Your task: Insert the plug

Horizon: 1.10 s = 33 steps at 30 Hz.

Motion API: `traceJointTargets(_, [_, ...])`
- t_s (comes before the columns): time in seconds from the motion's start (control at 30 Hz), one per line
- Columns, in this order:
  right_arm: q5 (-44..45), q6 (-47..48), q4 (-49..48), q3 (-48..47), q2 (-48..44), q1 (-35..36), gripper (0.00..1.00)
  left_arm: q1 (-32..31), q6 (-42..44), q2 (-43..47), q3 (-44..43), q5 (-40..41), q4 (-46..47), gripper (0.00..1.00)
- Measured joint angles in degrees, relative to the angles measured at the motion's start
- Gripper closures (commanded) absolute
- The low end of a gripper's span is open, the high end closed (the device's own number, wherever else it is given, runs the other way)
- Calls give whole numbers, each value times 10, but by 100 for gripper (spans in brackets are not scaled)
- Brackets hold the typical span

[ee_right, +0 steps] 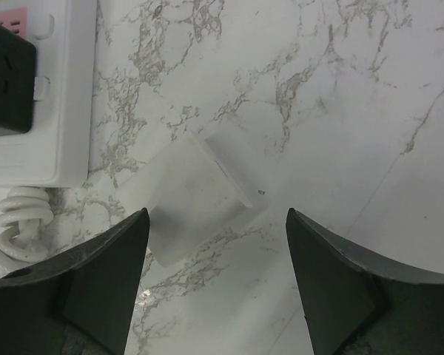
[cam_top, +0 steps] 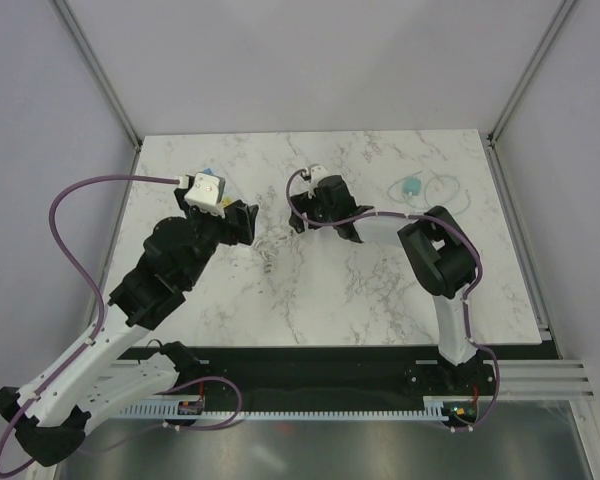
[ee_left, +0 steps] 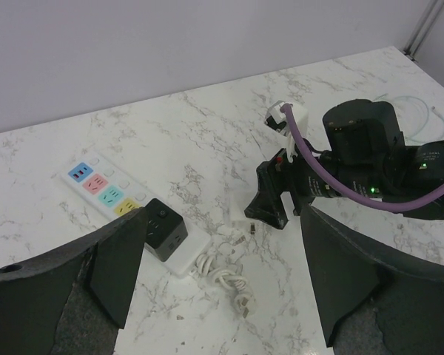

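With our right gripper (ee_right: pixel 216 222) and left gripper (ee_left: pixel 222 214) both open and empty, the white plug (ee_right: pixel 200 196) lies flat under the right one, just beside the power strip (ee_right: pixel 59 111), and looks light, rigid and slick, so we'd pinch its flat sides.

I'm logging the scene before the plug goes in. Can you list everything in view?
power strip: one, white with coloured sockets, on the table
adapter: one, black, on the strip's end beside the yellow socket
plug: one, white, flat on the table under the right gripper
cable: one, white, coiled beside the strip
tubing: one loop, clear with teal fitting, far right
table: one, white marble
left gripper: black, open
right gripper: black, open
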<state>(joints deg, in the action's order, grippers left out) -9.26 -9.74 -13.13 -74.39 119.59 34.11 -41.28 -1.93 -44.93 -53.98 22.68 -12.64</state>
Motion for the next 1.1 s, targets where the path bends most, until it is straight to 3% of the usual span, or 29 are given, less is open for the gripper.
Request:
traceJointTargets(0.3, [227, -157, 66, -9, -24, 59, 18, 0, 0, 5, 1, 4, 6, 10])
traceJointTargets(0.57, [387, -333, 181, -99, -19, 127, 18, 0, 0, 21, 11, 9, 11, 10])
traceJointTargets(0.77, [455, -387, 221, -138, 20, 135, 18, 0, 0, 30, 16, 16, 13, 10])
traceJointTargets(1.1, [475, -402, 224, -167, 73, 133, 20, 1, 0, 72, 32, 54, 44, 10])
